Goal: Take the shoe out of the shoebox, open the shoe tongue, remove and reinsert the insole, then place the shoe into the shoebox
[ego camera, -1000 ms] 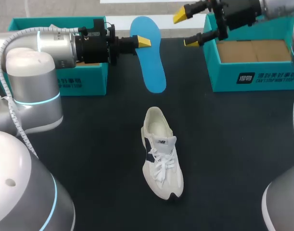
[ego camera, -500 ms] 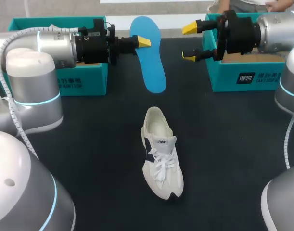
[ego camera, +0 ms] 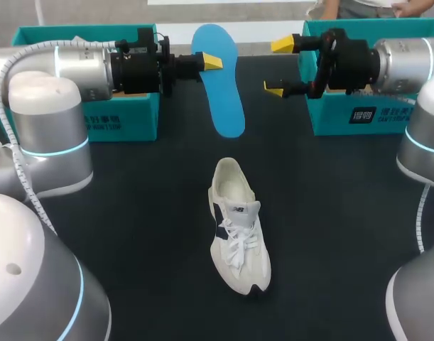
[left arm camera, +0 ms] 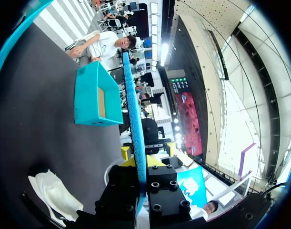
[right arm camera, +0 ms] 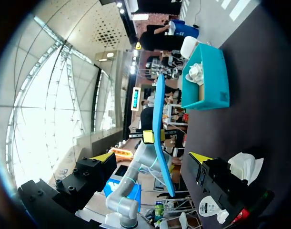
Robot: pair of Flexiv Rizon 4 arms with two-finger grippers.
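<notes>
The blue insole (ego camera: 220, 78) is pinched by the left fingers (ego camera: 212, 61) and held raised over the desk's (ego camera: 344, 213) far edge, presumably for a handover. The right fingers (ego camera: 284, 45) are spread, facing it. The shoe (ego camera: 238, 227) is laid mid-desk, ready for reinsertion.

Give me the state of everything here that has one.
shoe, on its sole on the table, laced
insole, out of the shoe, held above the table
left gripper, shut on the insole
right gripper, open, empty, beside the insole
right shoebox, open
left shoebox, open
</notes>
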